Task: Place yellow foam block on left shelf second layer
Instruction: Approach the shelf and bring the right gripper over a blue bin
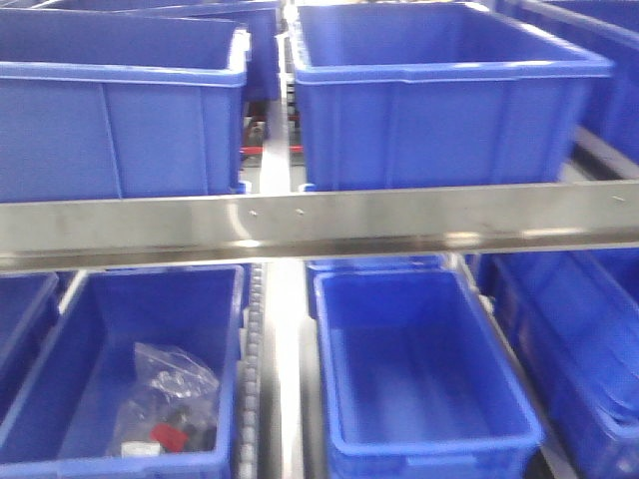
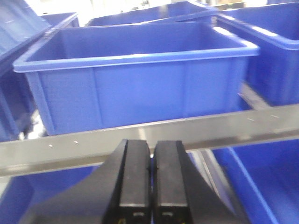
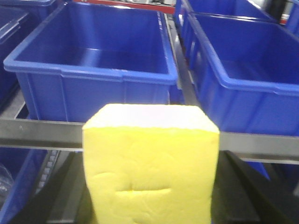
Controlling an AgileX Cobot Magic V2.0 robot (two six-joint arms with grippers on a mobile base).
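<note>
The yellow foam block (image 3: 150, 163) fills the lower middle of the right wrist view, held between the dark fingers (image 3: 236, 191) of my right gripper (image 3: 150, 196), which is shut on it. It hangs in front of a steel shelf rail (image 3: 37, 133), with an empty blue bin (image 3: 93, 60) behind. My left gripper (image 2: 152, 182) is shut and empty, its black fingers (image 2: 134, 172) together, just before a steel rail (image 2: 210, 130) and a blue bin (image 2: 135, 70). Neither gripper shows in the front view.
The front view shows two shelf layers split by a steel rail (image 1: 319, 220). Blue bins (image 1: 439, 90) stand above. Below, the left bin (image 1: 120, 379) holds a clear bag of small parts (image 1: 165, 399), and the right bin (image 1: 419, 379) holds nothing.
</note>
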